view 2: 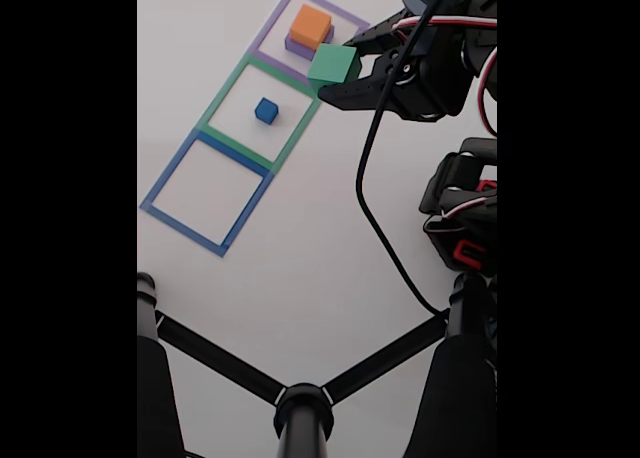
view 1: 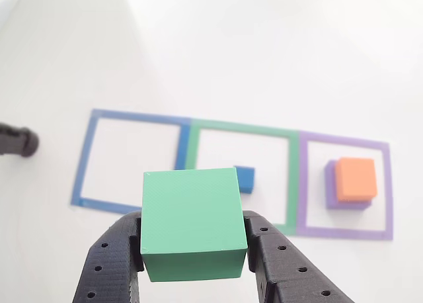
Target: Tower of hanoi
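My gripper (view 1: 193,240) is shut on the green block (view 1: 192,220), holding it up off the table, with a black finger on each side; in the fixed view the gripper (view 2: 335,73) holds the green block (view 2: 333,65) above the green outline's edge. The small blue cube (view 1: 244,178) sits inside the green taped outline (view 1: 291,184), partly hidden behind the held block; it also shows in the fixed view (view 2: 265,110). The orange block (view 1: 356,179) rests on the purple block (view 1: 330,187) inside the purple outline (view 1: 388,190); the fixed view shows this stack (view 2: 309,27) too.
A blue taped outline (view 1: 82,167) lies at the left in the other view, with nothing inside it. A black object (view 1: 20,141) sits at the left edge. In the fixed view a black stand (view 2: 300,408) and the arm's cable (view 2: 375,208) cross the white table.
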Tool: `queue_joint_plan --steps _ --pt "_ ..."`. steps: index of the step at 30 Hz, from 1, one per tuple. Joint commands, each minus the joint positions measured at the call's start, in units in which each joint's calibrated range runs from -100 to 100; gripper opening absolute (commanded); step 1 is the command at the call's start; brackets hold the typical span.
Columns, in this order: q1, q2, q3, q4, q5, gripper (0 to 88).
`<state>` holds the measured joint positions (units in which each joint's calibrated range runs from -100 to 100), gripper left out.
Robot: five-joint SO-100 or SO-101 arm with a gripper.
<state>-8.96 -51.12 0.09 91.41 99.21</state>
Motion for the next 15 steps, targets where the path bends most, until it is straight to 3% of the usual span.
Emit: queue_joint_plan --steps 1,8,15 --pt "-3.7 -1.3 -2.6 0.3 0.8 12.2" --pt "-5.8 -1.6 1.3 -1.0 0.8 11.8" --pt "-4.6 -5.1 16.6 -7.8 0.8 12.4"
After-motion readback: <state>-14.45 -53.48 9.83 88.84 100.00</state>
